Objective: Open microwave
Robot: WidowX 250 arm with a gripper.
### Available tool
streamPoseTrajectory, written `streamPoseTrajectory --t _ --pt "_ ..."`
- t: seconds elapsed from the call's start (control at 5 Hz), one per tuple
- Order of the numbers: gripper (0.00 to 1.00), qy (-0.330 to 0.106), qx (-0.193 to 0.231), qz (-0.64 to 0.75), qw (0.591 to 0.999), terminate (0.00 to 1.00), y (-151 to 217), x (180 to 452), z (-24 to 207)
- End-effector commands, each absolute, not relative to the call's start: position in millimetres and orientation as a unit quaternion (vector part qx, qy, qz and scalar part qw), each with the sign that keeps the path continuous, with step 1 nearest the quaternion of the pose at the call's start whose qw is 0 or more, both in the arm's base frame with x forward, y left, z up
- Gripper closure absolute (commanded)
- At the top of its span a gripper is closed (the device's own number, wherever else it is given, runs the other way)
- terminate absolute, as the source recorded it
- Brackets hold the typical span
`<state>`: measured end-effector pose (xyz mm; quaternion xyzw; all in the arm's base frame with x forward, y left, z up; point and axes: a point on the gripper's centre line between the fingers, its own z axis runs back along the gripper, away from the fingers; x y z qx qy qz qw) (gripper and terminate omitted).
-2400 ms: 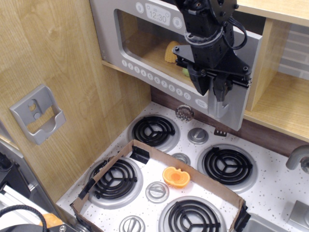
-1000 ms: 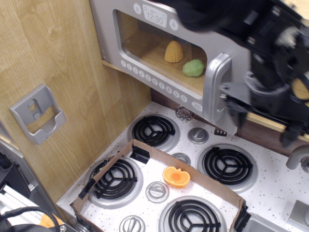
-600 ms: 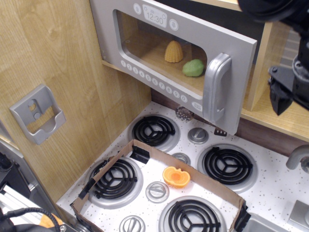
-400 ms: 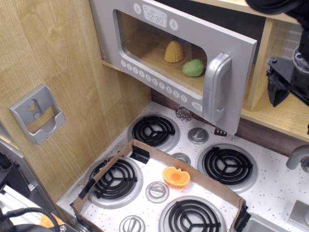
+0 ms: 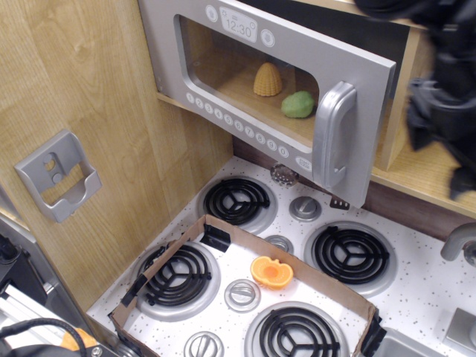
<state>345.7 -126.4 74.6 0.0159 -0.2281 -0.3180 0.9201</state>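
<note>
Nearest me, a cardboard tray [image 5: 223,227] sits on the speckled white toy stovetop [image 5: 416,290], holding an orange toy [image 5: 271,272] among black coil burners [image 5: 236,201]. Above, against wood-panel walls, I see the microwave [image 5: 282,89] with its door swung partly out. My gripper [image 5: 442,123] blurs at right; grip unreadable.

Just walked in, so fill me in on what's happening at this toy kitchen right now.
A robot arm is working on opening the microwave. Its door is swung partly out from the cabinet, with the silver handle free and nothing gripping it. The gripper is off to the right near the wooden shelf, blurred, so its jaws can't be read. A yellow toy and a green one show through the window. Below, an orange toy lies on the stovetop inside a cardboard frame.
</note>
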Motion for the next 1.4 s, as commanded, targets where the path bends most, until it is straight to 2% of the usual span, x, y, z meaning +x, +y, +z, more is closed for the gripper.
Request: streamPoseTrajectory --t 0.0,0.2,0.4,0.8,1.0,1.2 --pt "0.00 -0.221 0.016 -0.247 0.943 0.00 -98.5 329.0 73.0" --pt "0.00 -0.204 0.007 -0.185 0.961 0.00 -90.3 314.3 66.8" --pt "0.00 -0.192 0.024 -0.134 0.972 0.00 -79.9 297.1 62.1" --pt "0.00 -0.172 0.057 -0.066 0.981 0.00 -79.4 256.9 70.2" --pt "0.00 -0.165 0.059 -0.058 0.983 0.00 -62.3 249.6 66.7" --pt "0.00 -0.157 0.040 -0.056 0.985 0.00 -40.2 248.0 55.9"
